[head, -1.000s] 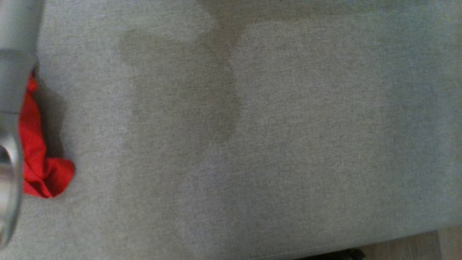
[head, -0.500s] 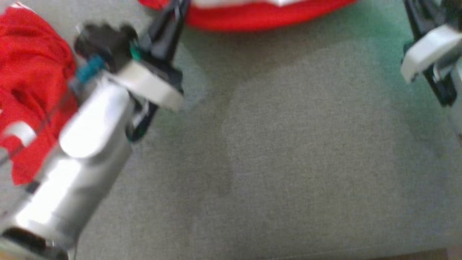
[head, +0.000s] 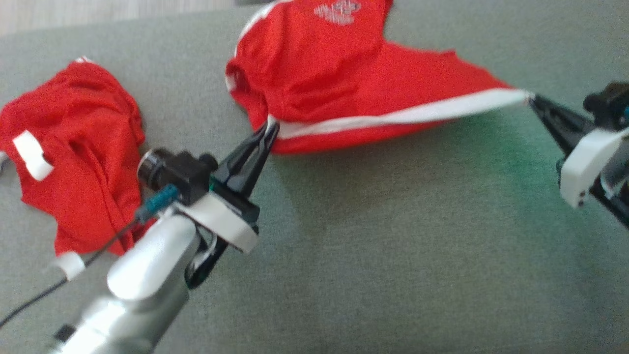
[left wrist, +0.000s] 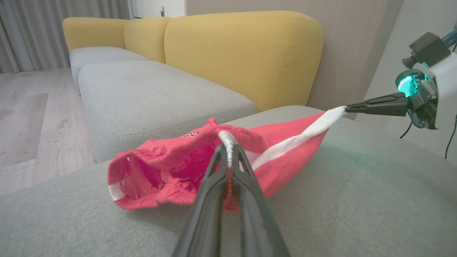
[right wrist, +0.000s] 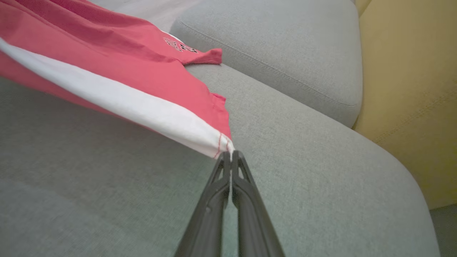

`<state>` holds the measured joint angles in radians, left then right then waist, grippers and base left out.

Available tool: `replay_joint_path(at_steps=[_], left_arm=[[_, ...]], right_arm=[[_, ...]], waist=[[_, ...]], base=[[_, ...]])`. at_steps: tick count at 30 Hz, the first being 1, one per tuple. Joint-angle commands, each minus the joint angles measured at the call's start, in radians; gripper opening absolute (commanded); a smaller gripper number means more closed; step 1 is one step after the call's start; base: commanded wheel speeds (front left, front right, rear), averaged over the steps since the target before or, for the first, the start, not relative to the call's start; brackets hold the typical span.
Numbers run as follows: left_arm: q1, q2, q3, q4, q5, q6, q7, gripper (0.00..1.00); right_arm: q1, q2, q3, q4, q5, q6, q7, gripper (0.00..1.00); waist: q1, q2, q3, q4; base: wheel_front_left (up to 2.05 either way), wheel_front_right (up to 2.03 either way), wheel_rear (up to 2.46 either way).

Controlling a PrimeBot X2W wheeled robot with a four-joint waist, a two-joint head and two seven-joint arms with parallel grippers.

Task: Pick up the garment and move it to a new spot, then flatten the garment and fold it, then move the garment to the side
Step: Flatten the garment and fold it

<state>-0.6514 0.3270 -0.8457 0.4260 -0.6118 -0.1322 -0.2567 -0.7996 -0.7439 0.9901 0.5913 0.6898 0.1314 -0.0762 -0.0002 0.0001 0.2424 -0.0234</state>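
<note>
The garment (head: 344, 83) is red with a white stripe and a small logo, and it hangs stretched above the grey cushion (head: 393, 255). My left gripper (head: 271, 127) is shut on the stripe's left end. My right gripper (head: 531, 100) is shut on the stripe's right end, so the white band runs taut between them. In the left wrist view the garment (left wrist: 171, 167) bunches in front of my left gripper (left wrist: 228, 150), with the right arm's fingers (left wrist: 378, 105) pinching the far corner. The right wrist view has the garment (right wrist: 117, 78) ending at my right gripper (right wrist: 230, 154).
A second red garment (head: 78, 152) with white trim lies crumpled on the cushion at the left. Yellow sofa backrests (left wrist: 242, 53) stand behind the grey seats. Wooden floor (left wrist: 25, 117) lies beyond the seat edge.
The head camera has swung, so the whole picture has shifted. Both grippers and most of the stretched garment are now in its view.
</note>
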Motion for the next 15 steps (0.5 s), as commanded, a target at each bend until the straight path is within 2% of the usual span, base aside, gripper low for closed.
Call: replay_joint_path(at_steps=[1,8,15], left_arm=[[-0.007,0.023,0.044,-0.033,0.009,0.002,-0.005,0.00],[0.146,0.001,0.071,-0.079,0.033,0.002,-0.005,0.00],[0.253,-0.021,0.068,-0.143,0.040,0.006,-0.005,0.00]], right_arm=[[0.031,-0.047,0.003,-0.023,0.022,-0.001,0.002,0.00],[0.139,-0.130,0.047,-0.097,0.100,-0.001,-0.011,0.00],[0.273,-0.189,-0.033,-0.140,0.136,-0.001,-0.083,0.00]], waist=[[0.0002,-0.0001,-0.041,-0.008],[0.0002,-0.0001,-0.147,-0.014],[0.0002,-0.0001,-0.177,0.002]], base=[[0.00,0.00,0.00],[0.00,0.00,0.00],[0.00,0.00,0.00]])
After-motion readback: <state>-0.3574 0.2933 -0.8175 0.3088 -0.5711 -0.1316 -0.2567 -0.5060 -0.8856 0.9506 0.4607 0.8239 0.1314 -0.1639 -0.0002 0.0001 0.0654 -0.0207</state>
